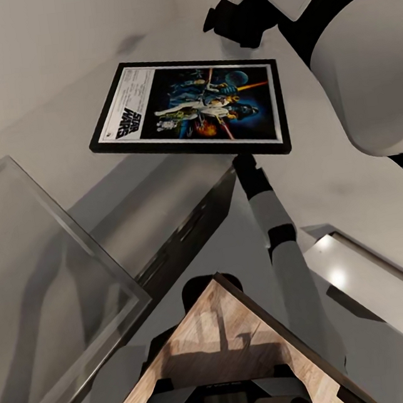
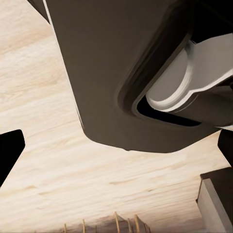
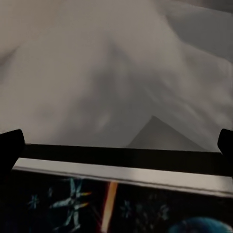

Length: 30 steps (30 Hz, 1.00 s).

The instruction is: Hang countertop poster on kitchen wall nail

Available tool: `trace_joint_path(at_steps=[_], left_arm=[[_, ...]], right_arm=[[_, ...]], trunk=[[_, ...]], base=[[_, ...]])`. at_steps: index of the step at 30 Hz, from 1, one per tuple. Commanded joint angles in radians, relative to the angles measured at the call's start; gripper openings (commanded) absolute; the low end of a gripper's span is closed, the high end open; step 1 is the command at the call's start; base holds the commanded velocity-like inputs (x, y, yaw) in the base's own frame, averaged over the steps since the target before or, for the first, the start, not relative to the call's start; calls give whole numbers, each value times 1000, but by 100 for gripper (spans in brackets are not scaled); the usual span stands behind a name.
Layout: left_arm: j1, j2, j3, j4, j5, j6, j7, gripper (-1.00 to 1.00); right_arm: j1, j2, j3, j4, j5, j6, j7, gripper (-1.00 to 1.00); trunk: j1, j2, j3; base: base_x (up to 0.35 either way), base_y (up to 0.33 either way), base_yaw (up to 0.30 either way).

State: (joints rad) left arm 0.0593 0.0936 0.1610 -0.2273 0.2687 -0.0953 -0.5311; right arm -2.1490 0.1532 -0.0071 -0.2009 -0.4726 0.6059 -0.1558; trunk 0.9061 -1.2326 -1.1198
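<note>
Wood-grain panelling [image 1: 225, 343] sits closest, coming to a point just above the robot's trunk. Beyond it the poster [image 1: 193, 106] lies on the light grey counter [image 1: 336, 172], with its white title strip toward the wall on the left. A slim white arm reaches up to its near black frame edge, and the right tool [image 3: 116, 145] is wide open and empty, fingertips dark at either side. Whether the left tool is released or clenched I cannot tell.
</note>
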Motion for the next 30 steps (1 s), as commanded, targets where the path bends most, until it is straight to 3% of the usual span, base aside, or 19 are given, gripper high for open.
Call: trace_joint_path(at_steps=[1,7,15,30], left_arm=[[1,0,2,-1,3,0,-4,100],[1,0,2,-1,3,0,-4,100],[1,0,2,-1,3,0,-4,100],[1,0,2,-1,3,0,-4,100]], right_arm=[[0,0,-1,2,-9,3,-9,100],[0,0,0,33,-9,-4,-9,100],[0,-1,1,108,-8,-91,-8,100],[0,-1,4,118,-7,-103,-8,100]], trunk=[[0,0,-1],[0,0,-3],[0,0,-3],[0,0,-3]], base=[[0,0,0],[0,0,0],[0,0,0],[0,0,0]])
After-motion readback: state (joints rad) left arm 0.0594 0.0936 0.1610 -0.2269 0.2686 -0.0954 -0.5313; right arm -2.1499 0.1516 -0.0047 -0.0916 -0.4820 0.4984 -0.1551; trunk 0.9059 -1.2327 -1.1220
